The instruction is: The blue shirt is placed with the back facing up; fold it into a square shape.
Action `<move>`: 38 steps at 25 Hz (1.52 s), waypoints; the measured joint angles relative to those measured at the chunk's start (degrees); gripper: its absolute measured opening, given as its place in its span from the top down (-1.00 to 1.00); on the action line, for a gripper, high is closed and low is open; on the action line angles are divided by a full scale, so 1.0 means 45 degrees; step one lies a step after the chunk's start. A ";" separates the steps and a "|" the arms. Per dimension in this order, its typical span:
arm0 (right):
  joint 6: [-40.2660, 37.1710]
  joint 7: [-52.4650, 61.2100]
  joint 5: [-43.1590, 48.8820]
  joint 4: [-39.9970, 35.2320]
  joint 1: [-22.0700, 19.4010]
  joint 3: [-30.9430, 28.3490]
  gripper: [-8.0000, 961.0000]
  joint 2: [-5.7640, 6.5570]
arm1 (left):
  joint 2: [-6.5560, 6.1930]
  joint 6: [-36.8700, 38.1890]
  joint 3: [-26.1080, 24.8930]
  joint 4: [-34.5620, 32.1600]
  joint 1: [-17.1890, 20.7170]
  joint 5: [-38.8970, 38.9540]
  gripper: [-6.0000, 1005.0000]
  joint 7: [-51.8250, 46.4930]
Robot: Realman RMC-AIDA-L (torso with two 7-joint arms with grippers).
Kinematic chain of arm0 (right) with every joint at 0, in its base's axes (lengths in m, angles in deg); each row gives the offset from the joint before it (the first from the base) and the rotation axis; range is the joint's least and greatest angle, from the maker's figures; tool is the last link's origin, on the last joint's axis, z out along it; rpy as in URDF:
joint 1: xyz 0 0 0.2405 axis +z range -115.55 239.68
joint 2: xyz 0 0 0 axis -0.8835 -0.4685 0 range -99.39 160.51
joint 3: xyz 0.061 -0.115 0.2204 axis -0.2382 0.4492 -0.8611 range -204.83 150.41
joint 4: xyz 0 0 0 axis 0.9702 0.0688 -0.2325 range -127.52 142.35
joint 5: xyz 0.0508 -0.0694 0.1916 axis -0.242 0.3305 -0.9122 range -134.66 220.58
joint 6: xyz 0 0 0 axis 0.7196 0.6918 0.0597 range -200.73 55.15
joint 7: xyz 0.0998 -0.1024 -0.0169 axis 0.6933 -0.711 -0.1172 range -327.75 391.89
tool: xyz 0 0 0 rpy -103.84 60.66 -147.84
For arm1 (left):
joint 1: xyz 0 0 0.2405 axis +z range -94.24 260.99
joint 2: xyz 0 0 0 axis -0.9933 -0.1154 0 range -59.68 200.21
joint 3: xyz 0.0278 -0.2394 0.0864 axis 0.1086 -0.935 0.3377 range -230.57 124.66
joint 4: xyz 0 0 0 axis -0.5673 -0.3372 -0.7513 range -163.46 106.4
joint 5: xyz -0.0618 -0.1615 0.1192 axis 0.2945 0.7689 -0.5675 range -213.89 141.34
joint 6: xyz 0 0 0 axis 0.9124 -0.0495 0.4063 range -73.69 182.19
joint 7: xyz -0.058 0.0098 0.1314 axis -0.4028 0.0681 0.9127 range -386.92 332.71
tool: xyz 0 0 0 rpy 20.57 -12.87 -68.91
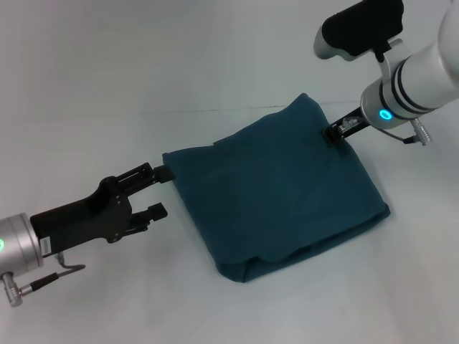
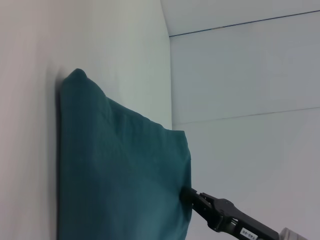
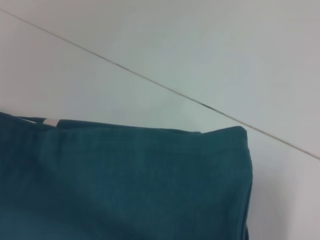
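The plain dark teal-blue knit shirt [image 1: 276,190] lies in the middle of the white tabletop [image 1: 107,86], already folded into a thick, roughly square packet that sits skewed, one corner pointing far and another pointing near. Its near edge gapes a little, with loose layers showing under the top fold, and a small pale label peeks from a far edge in the right wrist view.

The right gripper [image 1: 331,134], a black two-fingered tool on a white arm, reaches in from the far right and touches the packet's far-right edge. Its jaws appear closed on the cloth there, though the tips are too small to be sure. The likely trouble is this contact: if the fingers still pinch a layer as the arm backs away, the top fold would be dragged up and the square would open or slide.

The left gripper [image 1: 159,190], black with a silver wrist, hovers just off the packet's left corner with its jaws apart and nothing between them. The upper finger almost meets the hem, so a careless sweep could snag that corner and peel it back.

Nothing else stands on the table, and only a thin seam line [image 3: 165,90] crosses the surface beyond the shirt. No obstacle blocks either arm's retreat.
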 joint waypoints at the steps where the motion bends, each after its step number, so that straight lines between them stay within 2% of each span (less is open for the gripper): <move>1: 0.0139 0.0006 0.0002 0.0147 0.0016 0.0000 0.93 0.0001 | 0.0000 0.0000 0.0000 0.0000 0.0000 0.0000 -0.80 0.0000; 5: 0.0498 0.0044 -0.0043 0.0889 0.0224 -0.0220 0.92 0.0056 | 0.0056 -0.0001 -0.0010 0.0000 0.0083 0.0002 -0.80 0.0001; 10: 0.0482 0.0192 -0.0014 0.1952 0.0652 -0.1055 0.91 0.0388 | 0.0069 0.0007 -0.0019 0.0000 0.0094 0.0104 -0.80 0.0001; 16: 0.0492 0.1122 0.0011 0.2138 0.0524 -0.1273 0.45 0.0929 | 0.0082 0.0028 -0.0020 -0.0001 0.0088 0.0116 -0.80 0.0012; 19: 0.0204 0.1262 -0.0054 0.2042 0.0390 -0.1893 0.15 0.1239 | 0.0082 0.0038 -0.0020 0.0000 0.0081 0.0119 -0.80 0.0014; 21: -0.0979 0.0475 -0.0650 0.1542 0.0161 -0.2985 -0.05 0.1468 | 0.0081 0.0039 -0.0019 0.0000 0.0080 0.0122 -0.80 0.0016; 22: -0.0979 0.0475 -0.0650 0.1542 0.0161 -0.2985 -0.07 0.1468 | 0.0081 0.0040 -0.0020 -0.0001 0.0079 0.0128 -0.80 0.0017; 26: -0.3066 -0.0714 -0.1886 0.0865 -0.0285 -0.4080 -0.14 0.1790 | 0.0080 0.0040 -0.0019 0.0000 0.0061 0.0140 -0.80 0.0020; 34: -0.6195 -0.1324 -0.3401 0.0282 -0.1128 -0.4639 -0.24 0.2416 | 0.0003 0.0189 0.0068 0.0000 0.0002 0.0095 -0.80 -0.0040; 38: -0.7014 -0.1506 -0.3649 0.0269 -0.1374 -0.4819 -0.23 0.2546 | 0.0002 0.0263 0.0072 -0.0014 0.0033 0.0078 -0.80 -0.0042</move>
